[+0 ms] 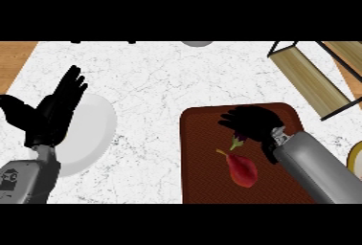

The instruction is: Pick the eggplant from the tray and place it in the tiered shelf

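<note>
A brown-red tray (205, 191) lies on the marble counter at the right. My right hand (251, 122) is over the tray's far half, its fingers curled down round the eggplant (239, 140). Only the eggplant's dark purple end and green stem poke out below the hand; the rest is hidden. The tiered shelf (311, 79), made of pale wooden boards in a black wire frame, stands at the upper right, apart from the hand. My left hand (53, 110) rests open at the left, fingers up.
A red pear-shaped fruit (243, 171) lies on the tray just below the eggplant. A white plate (96, 139) sits partly under the left hand. A yellow-rimmed object (356, 160) shows at the right edge, and a grey round thing (197, 43) at the top.
</note>
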You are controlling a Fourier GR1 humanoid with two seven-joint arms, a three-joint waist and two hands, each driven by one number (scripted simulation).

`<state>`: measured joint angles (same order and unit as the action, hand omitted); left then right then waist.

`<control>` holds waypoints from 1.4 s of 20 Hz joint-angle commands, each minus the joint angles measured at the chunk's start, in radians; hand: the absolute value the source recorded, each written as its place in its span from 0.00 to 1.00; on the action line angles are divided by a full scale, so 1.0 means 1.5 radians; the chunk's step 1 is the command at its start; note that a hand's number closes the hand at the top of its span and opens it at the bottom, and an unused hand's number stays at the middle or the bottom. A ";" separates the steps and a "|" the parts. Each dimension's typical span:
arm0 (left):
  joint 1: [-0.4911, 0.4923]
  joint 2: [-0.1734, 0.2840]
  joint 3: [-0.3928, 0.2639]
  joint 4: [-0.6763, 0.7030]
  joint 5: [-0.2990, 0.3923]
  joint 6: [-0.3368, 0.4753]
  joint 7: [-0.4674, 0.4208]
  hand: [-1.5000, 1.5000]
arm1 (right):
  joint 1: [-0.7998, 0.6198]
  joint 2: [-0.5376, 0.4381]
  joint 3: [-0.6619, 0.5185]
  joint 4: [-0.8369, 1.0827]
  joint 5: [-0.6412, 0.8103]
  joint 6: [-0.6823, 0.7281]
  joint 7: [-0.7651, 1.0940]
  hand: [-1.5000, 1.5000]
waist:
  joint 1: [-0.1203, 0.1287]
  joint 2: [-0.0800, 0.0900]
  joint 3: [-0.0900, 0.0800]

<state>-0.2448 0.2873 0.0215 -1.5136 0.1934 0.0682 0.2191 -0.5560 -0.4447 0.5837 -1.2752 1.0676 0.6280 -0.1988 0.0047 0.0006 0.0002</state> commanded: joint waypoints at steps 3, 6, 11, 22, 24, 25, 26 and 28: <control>0.022 -0.009 0.006 -0.021 -0.014 -0.018 -0.005 0.50 | 0.008 0.058 -0.016 0.106 0.064 -0.064 -0.033 0.00 | 0.001 0.000 0.000; 0.005 -0.024 0.013 0.037 -0.031 -0.015 -0.038 0.50 | -0.014 0.082 -0.030 0.145 0.087 -0.052 -0.034 0.00 | 0.000 0.001 0.000; -0.051 -0.005 0.040 0.013 -0.012 -0.019 0.046 0.50 | 0.016 0.096 -0.026 0.174 0.123 -0.086 -0.056 0.00 | -0.002 0.000 0.000; 0.024 -0.021 0.038 -0.032 -0.025 -0.050 0.008 0.50 | -0.015 0.129 -0.067 0.284 0.187 -0.243 -0.156 1.00 | 0.003 0.000 0.000; -0.003 -0.035 0.028 -0.004 -0.048 -0.025 0.006 0.50 | 0.032 0.136 -0.094 0.222 0.158 -0.234 -0.108 1.00 | -0.004 -0.001 0.000; 0.008 -0.043 0.033 0.033 -0.043 -0.033 -0.040 0.50 | 0.039 0.186 -0.108 0.250 0.155 -0.240 -0.034 1.00 | -0.005 0.002 0.000; 0.012 -0.037 0.029 0.004 -0.051 -0.019 -0.007 0.50 | 0.039 0.199 -0.140 0.208 0.130 -0.207 0.009 1.00 | -0.009 -0.002 0.000; 0.008 -0.030 0.041 0.017 -0.039 -0.026 0.000 0.50 | 0.086 0.256 -0.182 0.173 0.106 -0.228 0.112 1.00 | -0.028 -0.005 -0.001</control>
<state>-0.2254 0.2379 0.0692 -1.5125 0.1319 0.0273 0.2144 -0.5024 -0.1843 0.3891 -0.9753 1.2780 0.2916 -0.2150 -0.0137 -0.0151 -0.0079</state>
